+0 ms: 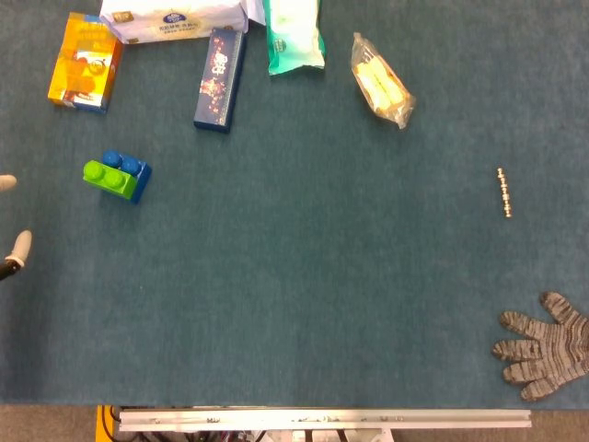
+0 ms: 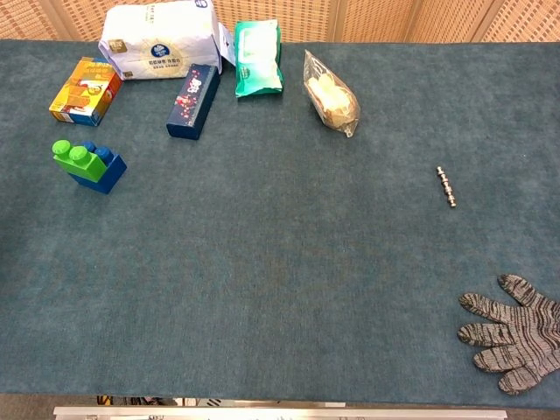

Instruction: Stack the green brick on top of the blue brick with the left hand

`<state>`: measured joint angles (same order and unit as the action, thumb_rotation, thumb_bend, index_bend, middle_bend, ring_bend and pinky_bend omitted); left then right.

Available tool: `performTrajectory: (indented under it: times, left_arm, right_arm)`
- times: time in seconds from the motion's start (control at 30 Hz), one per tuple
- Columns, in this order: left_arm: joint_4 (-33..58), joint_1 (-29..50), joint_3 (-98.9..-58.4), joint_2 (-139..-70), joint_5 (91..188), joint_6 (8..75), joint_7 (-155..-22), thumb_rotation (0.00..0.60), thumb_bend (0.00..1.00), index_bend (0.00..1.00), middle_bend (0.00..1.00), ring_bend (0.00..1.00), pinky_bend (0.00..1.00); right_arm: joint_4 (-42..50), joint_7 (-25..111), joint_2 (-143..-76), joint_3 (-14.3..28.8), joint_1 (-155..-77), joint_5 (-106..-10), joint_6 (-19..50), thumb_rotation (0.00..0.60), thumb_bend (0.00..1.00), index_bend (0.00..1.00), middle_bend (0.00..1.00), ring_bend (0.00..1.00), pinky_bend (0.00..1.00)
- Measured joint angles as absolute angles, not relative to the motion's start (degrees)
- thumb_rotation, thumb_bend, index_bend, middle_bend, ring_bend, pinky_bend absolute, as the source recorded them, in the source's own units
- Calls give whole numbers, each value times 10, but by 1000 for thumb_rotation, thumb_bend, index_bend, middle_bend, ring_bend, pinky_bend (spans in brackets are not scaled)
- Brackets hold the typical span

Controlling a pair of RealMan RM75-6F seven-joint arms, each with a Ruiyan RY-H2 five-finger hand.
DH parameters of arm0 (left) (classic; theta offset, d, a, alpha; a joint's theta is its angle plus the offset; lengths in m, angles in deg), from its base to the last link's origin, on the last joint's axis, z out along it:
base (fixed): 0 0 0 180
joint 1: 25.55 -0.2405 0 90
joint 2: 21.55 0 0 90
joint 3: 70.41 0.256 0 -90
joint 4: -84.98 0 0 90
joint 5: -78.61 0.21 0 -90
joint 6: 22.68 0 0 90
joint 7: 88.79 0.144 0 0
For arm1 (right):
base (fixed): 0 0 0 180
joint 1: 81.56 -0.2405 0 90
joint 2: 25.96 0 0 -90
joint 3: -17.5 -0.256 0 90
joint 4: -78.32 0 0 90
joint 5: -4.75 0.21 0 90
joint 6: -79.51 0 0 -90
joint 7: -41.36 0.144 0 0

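The green brick point(image 1: 103, 175) sits on top of the blue brick point(image 1: 136, 178), shifted toward the blue one's left side, at the table's left. The chest view shows the same pair, green brick point(image 2: 73, 158) on blue brick point(image 2: 101, 173), with nothing touching them. Only two fingertips of my left hand point(image 1: 13, 252) show, at the left edge of the head view. They are spread apart, hold nothing, and lie well left of and below the bricks. The chest view shows no hand. My right hand is outside both views.
Along the back stand an orange box point(image 1: 85, 61), a white tissue pack point(image 1: 175, 20), a dark blue box point(image 1: 219, 78), a green wipes pack point(image 1: 294, 37) and a snack bag point(image 1: 380, 83). A small metal rod point(image 1: 503, 192) and a grey glove point(image 1: 545, 347) lie at the right.
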<state>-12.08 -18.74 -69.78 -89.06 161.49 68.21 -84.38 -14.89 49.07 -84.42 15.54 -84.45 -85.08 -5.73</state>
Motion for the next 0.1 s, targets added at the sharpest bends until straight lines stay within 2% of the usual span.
performTrajectory:
  times: [0.1]
  left_arm:
    - [-120,-190,-700,-892,1621,683,-844,600,293,281,331,306,251]
  right_arm:
    - [-149,490,-845,156,-846,-853,-58,600,233,389,467,292,277]
